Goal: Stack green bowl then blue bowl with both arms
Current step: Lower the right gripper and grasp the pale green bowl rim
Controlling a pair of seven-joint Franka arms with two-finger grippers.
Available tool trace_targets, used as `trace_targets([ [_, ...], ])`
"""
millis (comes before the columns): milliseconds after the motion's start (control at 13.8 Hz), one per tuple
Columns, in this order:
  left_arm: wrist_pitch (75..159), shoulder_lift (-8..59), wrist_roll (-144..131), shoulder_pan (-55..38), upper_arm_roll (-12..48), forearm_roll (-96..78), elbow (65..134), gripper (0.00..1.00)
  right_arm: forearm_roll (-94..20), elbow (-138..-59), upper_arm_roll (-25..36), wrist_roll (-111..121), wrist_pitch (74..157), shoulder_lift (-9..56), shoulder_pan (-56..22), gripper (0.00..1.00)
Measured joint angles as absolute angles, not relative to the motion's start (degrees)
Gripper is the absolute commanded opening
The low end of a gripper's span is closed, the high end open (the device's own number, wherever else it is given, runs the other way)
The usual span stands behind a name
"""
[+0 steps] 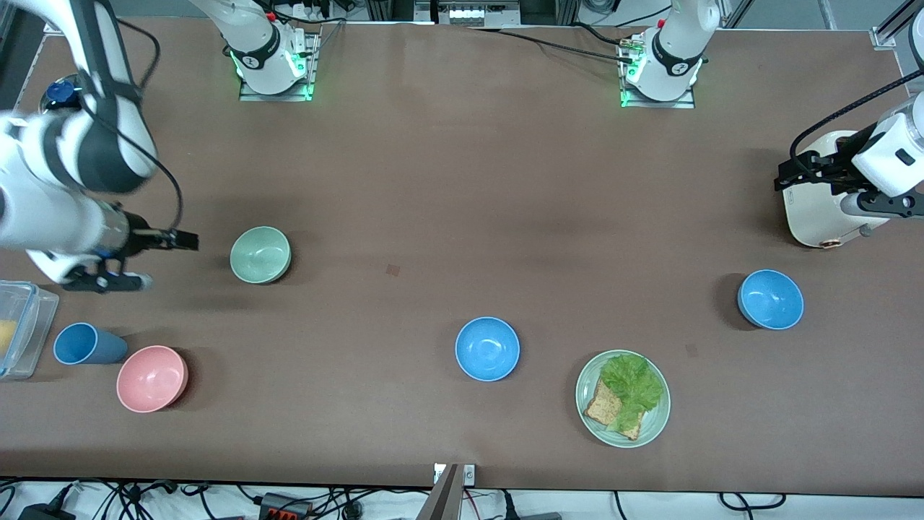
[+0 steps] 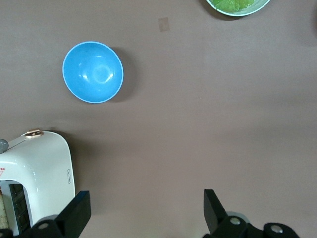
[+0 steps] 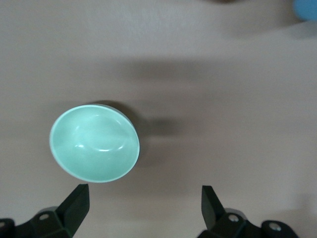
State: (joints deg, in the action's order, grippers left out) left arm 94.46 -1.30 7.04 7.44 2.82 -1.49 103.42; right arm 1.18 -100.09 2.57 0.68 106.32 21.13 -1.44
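Observation:
The pale green bowl (image 1: 260, 255) stands upright toward the right arm's end of the table. My right gripper (image 1: 189, 240) hangs open and empty over the table beside it. In the right wrist view the green bowl (image 3: 94, 144) lies just ahead of the open gripper (image 3: 144, 210). One blue bowl (image 1: 487, 349) stands mid-table, nearer the front camera. The other blue bowl (image 1: 770, 299) stands toward the left arm's end. My left gripper (image 1: 783, 177) is open and empty over the white appliance. The left wrist view shows that blue bowl (image 2: 93, 72) apart from the gripper (image 2: 147, 213).
A white appliance (image 1: 823, 209) stands at the left arm's end, also in the left wrist view (image 2: 37, 178). A green plate (image 1: 653, 422) holds lettuce and bread. A pink bowl (image 1: 151, 378), a blue cup (image 1: 86, 344) and a clear container (image 1: 18, 328) stand at the right arm's end.

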Motion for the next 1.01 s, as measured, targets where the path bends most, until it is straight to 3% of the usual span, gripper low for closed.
trace_targets([
  [362, 94.46, -1.14, 7.04, 7.53, 2.73, -1.49, 103.39, 1.0, 1.18, -100.21, 2.51, 0.58, 108.91, 29.46, -3.52, 0.98],
  [435, 94.46, -1.13, 7.04, 7.61, 2.68, -1.49, 103.39, 1.0, 1.18, -100.21, 2.5, 0.53, 109.27, 30.42, -4.2, 0.83],
  [652, 94.46, -1.1, 7.04, 7.65, 2.63, -1.49, 103.38, 1.0, 1.18, -100.23, 2.51, 0.39, 109.36, 32.5, -5.19, 0.54],
  [797, 94.46, -0.92, 7.04, 7.64, 2.63, -1.49, 103.38, 1.0, 1.18, -100.24, 2.74, 0.39, 109.36, 33.12, -5.09, 0.43],
  [1014, 94.63, -0.73, 6.99, 7.68, 2.59, -1.49, 103.34, 1.0, 1.18, -100.48, 2.92, 0.39, 109.35, 33.56, -4.95, 0.39],
])
